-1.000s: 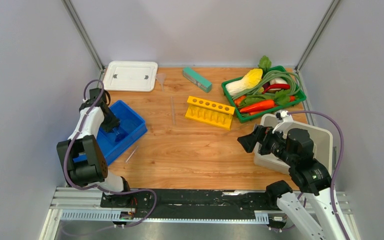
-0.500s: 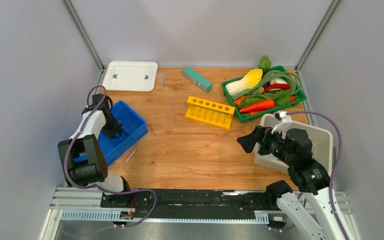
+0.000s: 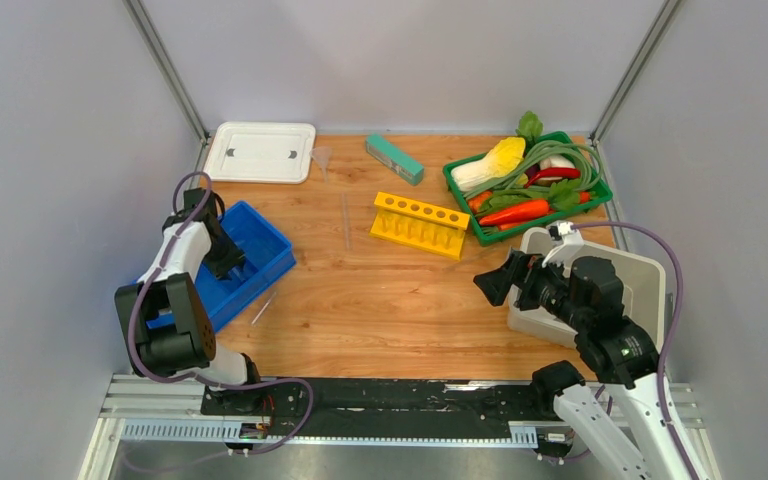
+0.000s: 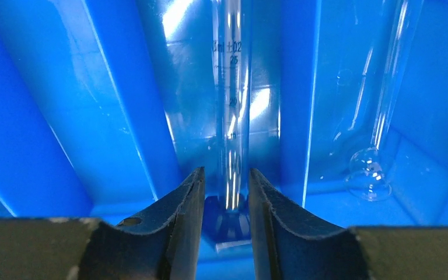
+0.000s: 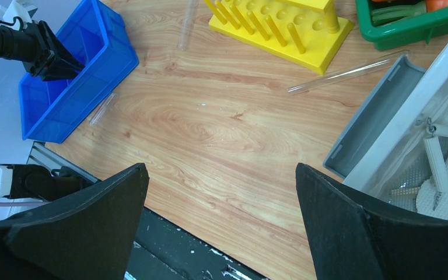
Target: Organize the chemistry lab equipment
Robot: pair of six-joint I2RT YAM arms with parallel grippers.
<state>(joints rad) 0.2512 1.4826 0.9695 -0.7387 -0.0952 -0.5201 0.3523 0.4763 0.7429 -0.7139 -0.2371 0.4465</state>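
1. Short glass tube [image 3: 264,307]: lies flat on the table [image 3: 390,310], just off the near right side of the blue bin [image 3: 265,272]. Its long axis runs diagonally, near-left to far-right.
2. Right hand [image 3: 495,278]: fingers spread wide with nothing between them. It hangs above the table, just left of the grey-white bin [image 5: 373,114], which holds the pipe-clay triangle [image 5: 434,166].
3. Left hand [image 4: 226,227]: sits inside the blue bin with its fingers set narrow. The blue base of the graduated cylinder [image 4: 231,128] fills the gap between them. The cylinder's long axis runs straight away from the hand, base at the fingertips and mouth beyond view.
4. Round-bottomed flask [image 4: 368,175]: in the next compartment to the right, bulb toward the hand, neck pointing away.
5. Second glass tube [image 5: 350,73]: flat on the table, one end toward the yellow rack [image 3: 419,224], the other toward the grey-white bin.
6. Yellow rack: long axis left to right, right end slightly nearer. To its left, a third glass tube [image 3: 345,220] points near to far.
7. Far edge, left to right: white lid [image 3: 261,152], clear funnel [image 3: 322,158], teal block [image 3: 394,159], green basket [image 3: 460,190].
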